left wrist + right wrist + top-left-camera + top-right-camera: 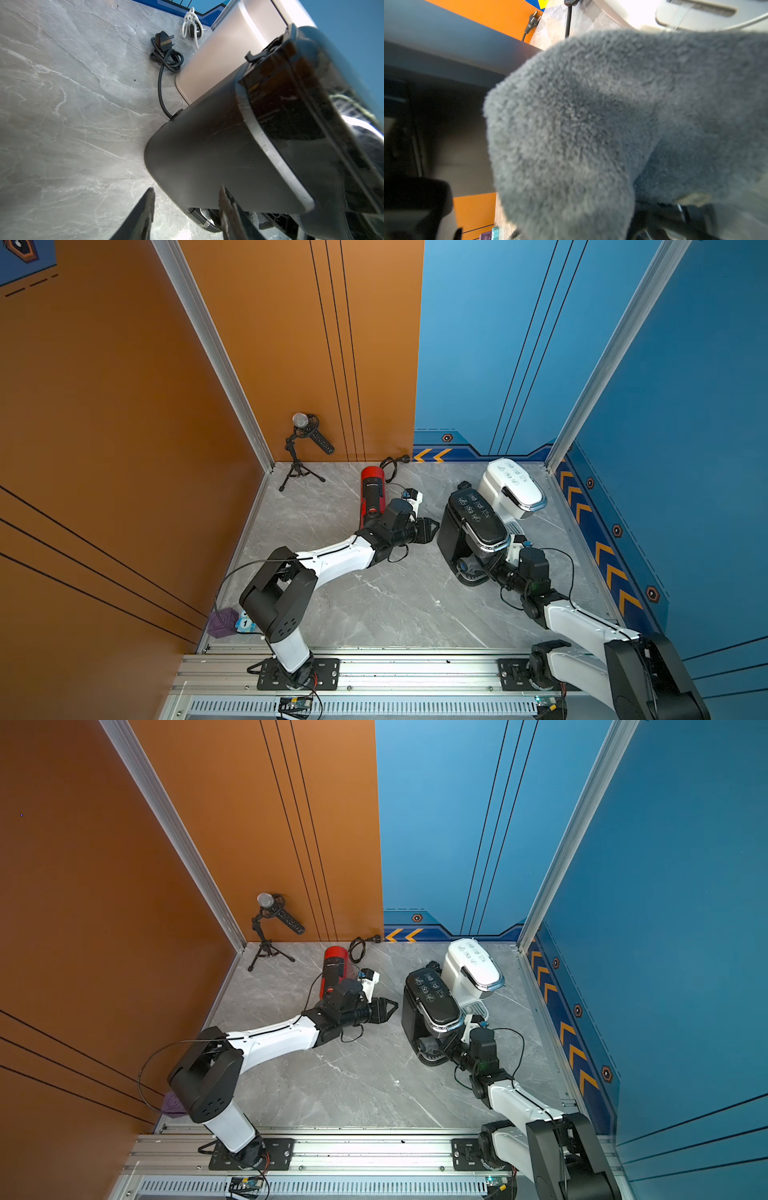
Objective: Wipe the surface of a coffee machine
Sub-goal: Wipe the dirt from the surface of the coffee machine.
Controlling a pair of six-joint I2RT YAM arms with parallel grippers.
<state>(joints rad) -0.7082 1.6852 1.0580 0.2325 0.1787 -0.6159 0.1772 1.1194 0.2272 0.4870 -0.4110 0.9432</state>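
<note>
- Table — grey marble, with orange walls on the left and blue walls on the right
- Black machine stands upright, right of the table's middle, its glossy button lid facing up
- White machine stands just behind it, near the far blue corner
- Red machine stands left of centre toward the back wall, just beyond the left wrist
- Cloth, grey and fluffy, fills the right wrist view — it seems to press against the black machine's dark inner wall, though blur hides the contact
- Right gripper reaches into the bay under the black machine's head, clamped on the cloth
- Left gripper sits just beside the black machine's left wall, jaws apart and empty
- Mic stands on a tripod in the far orange corner
- Die, purple, lies by the left arm's base
</note>
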